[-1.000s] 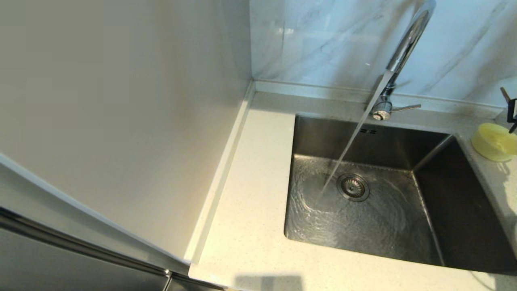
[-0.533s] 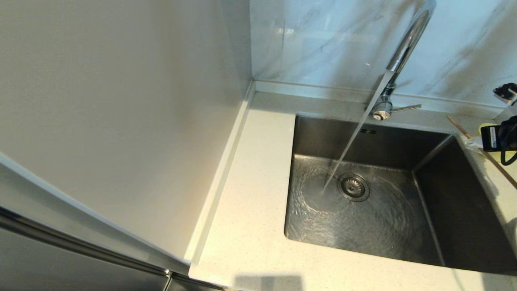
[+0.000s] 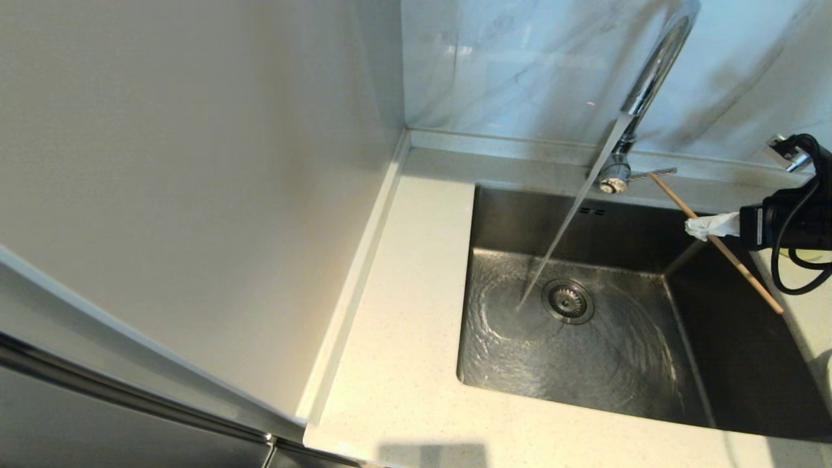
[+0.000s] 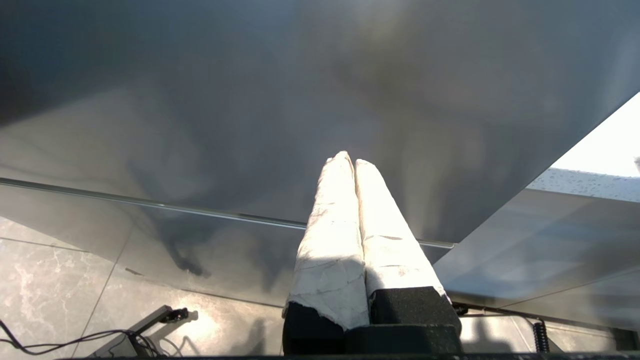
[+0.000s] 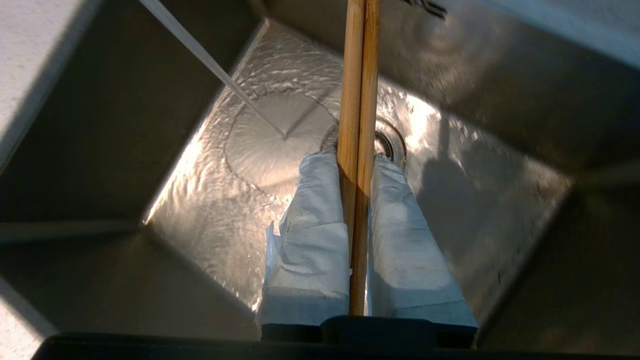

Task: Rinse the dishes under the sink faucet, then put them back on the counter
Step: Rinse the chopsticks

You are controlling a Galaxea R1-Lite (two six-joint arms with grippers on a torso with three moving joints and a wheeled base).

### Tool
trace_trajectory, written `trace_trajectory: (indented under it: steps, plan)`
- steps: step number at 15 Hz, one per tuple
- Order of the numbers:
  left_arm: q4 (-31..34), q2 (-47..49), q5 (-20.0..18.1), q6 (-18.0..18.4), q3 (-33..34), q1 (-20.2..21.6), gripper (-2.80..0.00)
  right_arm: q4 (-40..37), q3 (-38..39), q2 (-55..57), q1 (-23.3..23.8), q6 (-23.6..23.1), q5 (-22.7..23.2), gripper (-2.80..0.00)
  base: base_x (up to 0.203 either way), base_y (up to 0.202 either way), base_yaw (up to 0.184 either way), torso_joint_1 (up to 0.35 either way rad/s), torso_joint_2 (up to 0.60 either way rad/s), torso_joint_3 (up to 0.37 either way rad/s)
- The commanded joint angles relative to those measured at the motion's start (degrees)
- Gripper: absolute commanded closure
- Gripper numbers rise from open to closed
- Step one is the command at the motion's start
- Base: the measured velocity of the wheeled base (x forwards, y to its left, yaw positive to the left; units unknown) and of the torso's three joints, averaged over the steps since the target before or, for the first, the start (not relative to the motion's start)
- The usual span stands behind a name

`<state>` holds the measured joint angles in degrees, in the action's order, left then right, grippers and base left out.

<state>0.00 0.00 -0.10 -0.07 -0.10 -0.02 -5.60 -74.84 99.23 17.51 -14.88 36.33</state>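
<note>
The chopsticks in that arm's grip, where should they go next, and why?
Probably leftward into the water stream. The right gripper is shut on the two chopsticks above the sink's right side, not yet touching the water that runs from the faucet and lands near the drain.

Bright daylight, glare on rippling sink (image 3: pixel 585 344), perhaps slight motion blur

chopsticks (image 3: pixel 715 239): we see them long, thin, brown, tilted over the sink's right edge
faucet (image 3: pixel 650 84): we see it running
sink (image 3: pixel 585 364): wet steel below our chopsticks
counter (image 3: pixel 416 292): off-white, speckled
</note>
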Motion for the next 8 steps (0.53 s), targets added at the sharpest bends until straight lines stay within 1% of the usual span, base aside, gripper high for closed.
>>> trace_trajectory:
  steps: [1,3,6,8]
  plan:
    - [0.0,0.0,0.0,0.0,0.0,0.0,0.0,7.0,4.2,-0.5,-0.1,0.0,1.6,0.0,0.0,0.0,0.0,0.0,0.0,0.0]
    - [0.0,0.0,0.0,0.0,0.0,0.0,0.0,14.2,7.9,-0.9,-0.1,0.3,2.3,0.0,0.0,0.0,0.0,0.0,0.0,0.0]
    - [0.0,0.0,0.0,0.0,0.1,-0.1,0.0,15.2,8.2,-3.4,-0.6,0.6,4.6,0.0,0.0,0.0,0.0,0.0,0.0,0.0]
    - [0.0,0.0,0.0,0.0,0.0,0.0,0.0,15.1,9.8,-5.1,-2.2,0.3,6.1,0.0,0.0,0.0,0.0,0.0,0.0,0.0]
